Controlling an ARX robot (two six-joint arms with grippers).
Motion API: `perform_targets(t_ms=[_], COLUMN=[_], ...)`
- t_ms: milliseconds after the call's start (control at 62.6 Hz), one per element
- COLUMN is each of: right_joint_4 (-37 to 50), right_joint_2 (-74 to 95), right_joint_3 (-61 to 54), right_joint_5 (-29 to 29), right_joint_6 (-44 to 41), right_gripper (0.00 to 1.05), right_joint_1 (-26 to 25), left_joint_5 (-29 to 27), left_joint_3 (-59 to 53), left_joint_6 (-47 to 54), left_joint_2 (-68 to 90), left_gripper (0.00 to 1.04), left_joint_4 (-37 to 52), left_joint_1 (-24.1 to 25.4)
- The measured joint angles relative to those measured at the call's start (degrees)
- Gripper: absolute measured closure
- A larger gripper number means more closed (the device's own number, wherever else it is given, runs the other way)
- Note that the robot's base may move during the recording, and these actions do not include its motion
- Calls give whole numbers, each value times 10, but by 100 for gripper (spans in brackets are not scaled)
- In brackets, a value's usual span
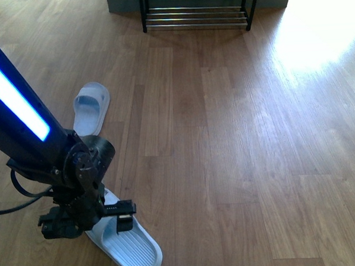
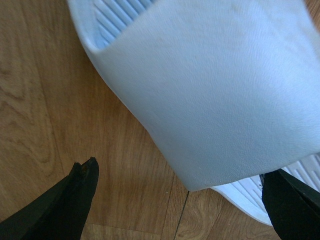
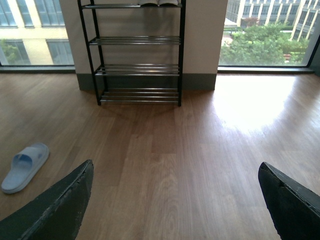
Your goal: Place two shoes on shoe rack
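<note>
one slide (image 1: 133,250) under left tool (image 1: 90,220), second slide (image 1: 91,107) beyond, rack (image 1: 195,17) far

The wooden floor (image 1: 237,142) lies open up to the shoe rack (image 1: 195,17). Only the far slide (image 1: 91,107) and near slide (image 1: 136,251) lie on its left side.

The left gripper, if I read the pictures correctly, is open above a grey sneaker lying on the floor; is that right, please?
Not quite. The left gripper is open above a pale blue slide, not a grey sneaker. The left wrist view shows it plainly, and the slide does lie on the floor.
</note>
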Motion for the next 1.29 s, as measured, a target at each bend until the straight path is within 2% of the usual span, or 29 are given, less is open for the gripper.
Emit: perform_targets(t_ms=[160, 256, 383, 559, 719, 878, 974, 1118, 1294], right_joint_4=[0, 0, 0, 0, 0, 0, 0, 0, 0], right_joint_2=[0, 0, 0, 0, 0, 0, 0, 0, 0], right_joint_3=[0, 0, 0, 0, 0, 0, 0, 0, 0], right_joint_5=[0, 0, 0, 0, 0, 0, 0, 0, 0], right_joint_6=[0, 0, 0, 0, 0, 0, 0, 0, 0], right_gripper=[9, 9, 9, 9, 9, 9, 9, 9, 9], right_joint_1=[0, 0, 0, 0, 0, 0, 0, 0, 0], left_joint_5=[-10, -42, -83, -78, -94, -118, -125, -141, -203], left_joint_3=[13, 20, 24, 24, 22, 14, -8, -65, -158], left_joint_6=[8, 19, 23, 23, 27, 36, 43, 76, 144], left_joint_2=[15, 16, 18, 30, 35, 30, 10, -65, -233], left_gripper=[9, 12, 32, 57, 82, 102, 103, 103, 103], left_joint_4=[2, 4, 8, 3, 8, 17, 28, 60, 125], left_joint_1=[-7, -8, -4, 1, 2, 9, 21, 64, 130])
